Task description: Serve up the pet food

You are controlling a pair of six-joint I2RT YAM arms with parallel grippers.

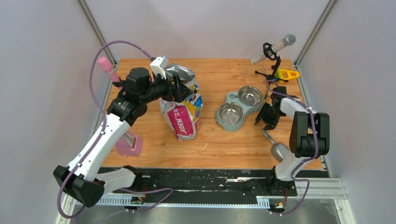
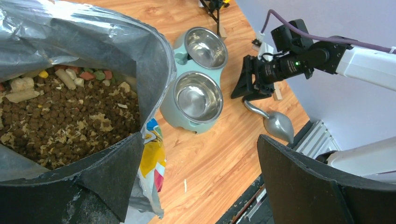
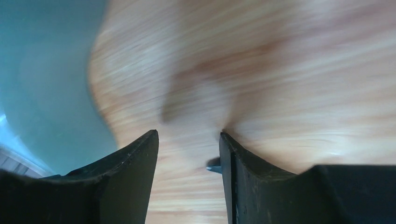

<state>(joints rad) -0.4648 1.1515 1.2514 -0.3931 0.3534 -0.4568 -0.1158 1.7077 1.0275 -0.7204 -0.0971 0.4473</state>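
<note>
Entry: pet food (image 2: 70,116), a loose heap inside the open bag (image 1: 182,116) standing mid-surface (image 1: 224,147).

- Left pincer (image 1: 181,91): at the bag's rim, spread wide, as we see it.
- Right pincer (image 3: 189,140): low over the wood, parted, gripping nothing.
- Scoop (image 1: 279,150): just beside the right pincer.
- Twin bowls (image 1: 233,128): between bag and right pincer.

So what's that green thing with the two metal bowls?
A double pet feeder: a pale green plastic-looking stand holding two round shiny steel bowls, both empty. It sits flat on the wooden table, set diagonally, between the pet food bag and the right gripper. Only the table seems to touch it.
</note>
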